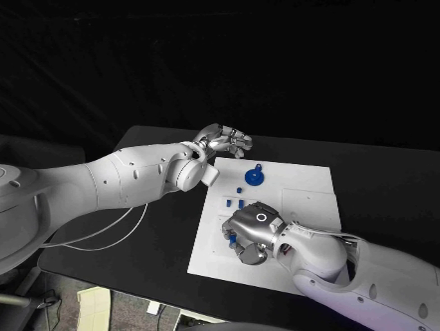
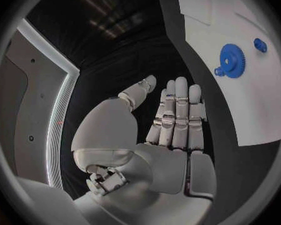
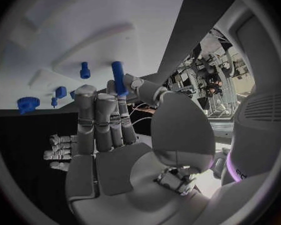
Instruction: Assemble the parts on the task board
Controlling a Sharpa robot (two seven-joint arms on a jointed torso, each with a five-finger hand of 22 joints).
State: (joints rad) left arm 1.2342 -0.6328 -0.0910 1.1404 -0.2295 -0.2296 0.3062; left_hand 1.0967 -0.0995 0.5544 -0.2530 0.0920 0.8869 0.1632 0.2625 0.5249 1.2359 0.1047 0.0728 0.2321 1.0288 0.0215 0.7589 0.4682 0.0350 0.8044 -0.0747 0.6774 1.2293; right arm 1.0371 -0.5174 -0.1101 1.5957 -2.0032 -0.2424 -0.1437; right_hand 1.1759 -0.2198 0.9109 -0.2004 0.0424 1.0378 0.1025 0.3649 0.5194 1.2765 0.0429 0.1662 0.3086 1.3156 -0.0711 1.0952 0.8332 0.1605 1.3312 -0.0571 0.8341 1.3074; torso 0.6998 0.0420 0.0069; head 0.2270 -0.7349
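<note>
The white task board (image 1: 300, 207) lies in the middle of the black table. My right hand (image 1: 251, 233) hovers over its near left part and pinches a blue peg (image 3: 118, 77) between thumb and a finger. A blue gear (image 1: 254, 178) with a small blue piece (image 1: 258, 166) beside it sits near the board's far edge. Three short blue pieces (image 1: 234, 203) stand between the gear and my right hand. My left hand (image 1: 226, 142) is over the table just off the board's far left corner, fingers together and loosely curled, holding nothing. The left wrist view shows the gear (image 2: 230, 59) beyond those fingers (image 2: 178, 105).
The board's right half carries shallow raised white plates (image 1: 307, 200). Black table (image 1: 399, 186) surrounds the board on all sides. A white cable (image 1: 105, 238) hangs below my left arm off the table's left edge.
</note>
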